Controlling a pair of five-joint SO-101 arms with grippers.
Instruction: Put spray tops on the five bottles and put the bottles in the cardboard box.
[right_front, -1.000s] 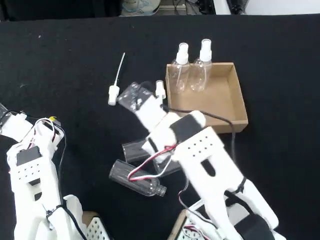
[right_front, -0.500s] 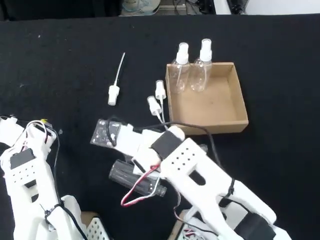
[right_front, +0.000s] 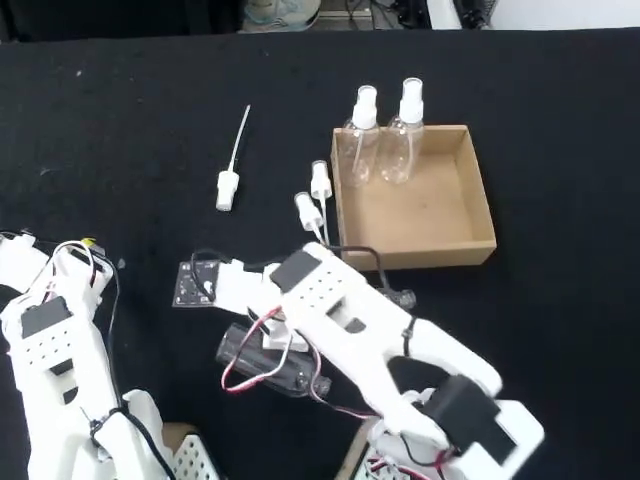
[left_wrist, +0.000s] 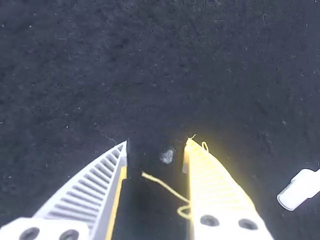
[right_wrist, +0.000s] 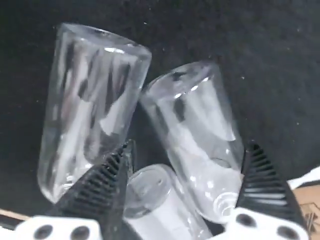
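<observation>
Done so far: two of the five bottles are wearing spray tops and standing in the cardboard box, by its 12 o'clock wall. One is the first capped bottle, and the second capped bottle is just beside it.

Waiting bottles: three bottles with no tops are lying near 6 o'clock on the black table. The right wrist view shows them close together: the long bare bottle, the middle bare bottle and the near bare bottle.

Waiting tops: the long-tube spray top is lying toward 10 o'clock, well apart from the box. The upper small spray top and the lower small spray top are lying just beside the box's 9 o'clock wall.

Right pincer: it is hanging wide open over the bare bottles and is gripping nothing.

Left pincer: it is sitting open and empty over bare table near 8 o'clock.

How far along: I am guessing a bit under halfway. Three bottles are waiting for a top and then a trip into the box.
</observation>
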